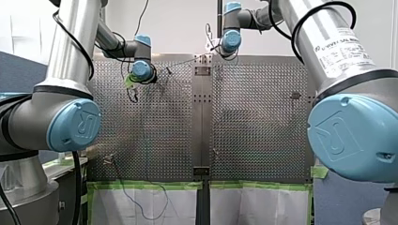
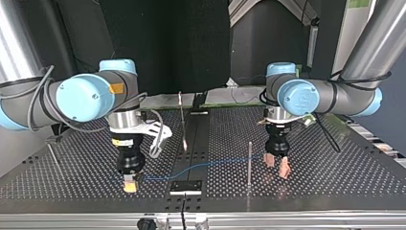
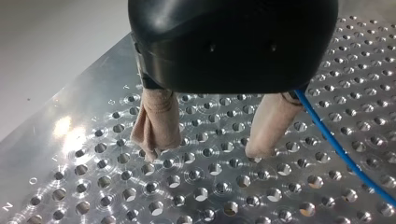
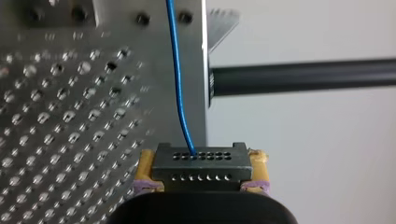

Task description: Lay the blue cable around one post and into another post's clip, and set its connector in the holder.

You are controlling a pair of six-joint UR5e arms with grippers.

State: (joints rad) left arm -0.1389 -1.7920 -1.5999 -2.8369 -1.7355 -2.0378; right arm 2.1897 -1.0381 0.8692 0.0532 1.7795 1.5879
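Observation:
In the right wrist view my right gripper (image 4: 201, 164) is shut on a black connector (image 4: 201, 161), held between yellow pads. The blue cable (image 4: 179, 84) leaves the connector and runs ahead over the plate. In the top view my right gripper (image 2: 129, 185) hangs low at the view's left, and the cable (image 2: 206, 165) runs from it to my left gripper (image 2: 277, 166), passing a thin upright post (image 2: 249, 163). My left gripper (image 3: 210, 151) stands open just above the plate. Nothing lies between its beige-padded fingers (image 3: 158, 122); the cable (image 3: 343, 151) passes outside one of them.
A dark block (image 2: 186, 187) sits on the centre rail near the table's front edge in the top view. A second thin post (image 2: 182, 122) rises behind it, and another leans at the far left (image 2: 53, 152). Loose blue cable (image 1: 141, 204) hangs over the taped table edge.

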